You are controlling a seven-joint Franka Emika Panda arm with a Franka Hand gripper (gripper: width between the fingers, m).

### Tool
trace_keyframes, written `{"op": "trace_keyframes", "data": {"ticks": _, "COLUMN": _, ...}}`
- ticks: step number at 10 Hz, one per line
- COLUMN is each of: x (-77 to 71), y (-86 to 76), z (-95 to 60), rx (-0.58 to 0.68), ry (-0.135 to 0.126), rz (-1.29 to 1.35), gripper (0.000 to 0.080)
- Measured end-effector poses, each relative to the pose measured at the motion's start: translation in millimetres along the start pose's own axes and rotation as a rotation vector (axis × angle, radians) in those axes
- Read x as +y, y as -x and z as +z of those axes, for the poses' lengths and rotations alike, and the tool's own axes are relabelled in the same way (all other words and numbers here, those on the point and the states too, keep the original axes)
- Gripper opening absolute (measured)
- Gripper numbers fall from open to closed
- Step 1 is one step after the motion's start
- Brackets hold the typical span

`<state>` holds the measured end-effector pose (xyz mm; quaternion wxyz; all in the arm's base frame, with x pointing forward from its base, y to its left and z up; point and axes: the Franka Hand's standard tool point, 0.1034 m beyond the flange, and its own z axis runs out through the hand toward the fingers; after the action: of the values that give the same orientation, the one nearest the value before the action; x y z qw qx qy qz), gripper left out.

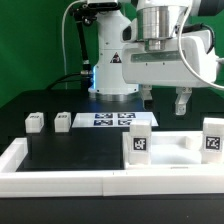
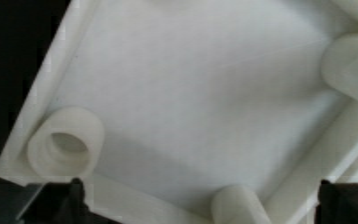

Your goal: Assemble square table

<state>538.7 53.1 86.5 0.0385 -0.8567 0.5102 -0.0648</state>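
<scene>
Two upright leg blocks (image 1: 140, 143) stood on the slab (image 1: 178, 148), apparently fitted; the slab sat on the bench (image 1: 70, 150) at the exterior view's right. Two loose leg blocks (image 1: 35, 121) waited close together, so roughly half was left, I judged. Gripper (image 1: 165, 103) hung above the slab, pointing down, jaws wide and empty.

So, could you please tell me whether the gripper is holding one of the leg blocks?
No, in the exterior view the gripper hangs open above the square table slab, with nothing between its fingers.
</scene>
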Motion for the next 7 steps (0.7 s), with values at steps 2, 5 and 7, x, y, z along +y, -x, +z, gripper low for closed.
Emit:
{"op": "trace_keyframes", "data": {"ticks": 2, "x": 19.1, "y": 14.5, "z": 4.2, "rx": -0.010, "ry": 0.029, "rz": 0.204, "gripper": 0.0649}}
{"op": "trace_keyframes", "data": {"ticks": 5, "x": 36.6, "y": 34.3, "z": 25.9, "rx": -0.016, "ry": 0.077, "rz": 0.357, "gripper": 0.0649}}
{"op": "trace_keyframes", "data": {"ticks": 7, "x": 40.0, "y": 31.9, "z": 33.8, "rx": -0.002, "ry": 0.066, "rz": 0.362, "gripper": 0.0649}}
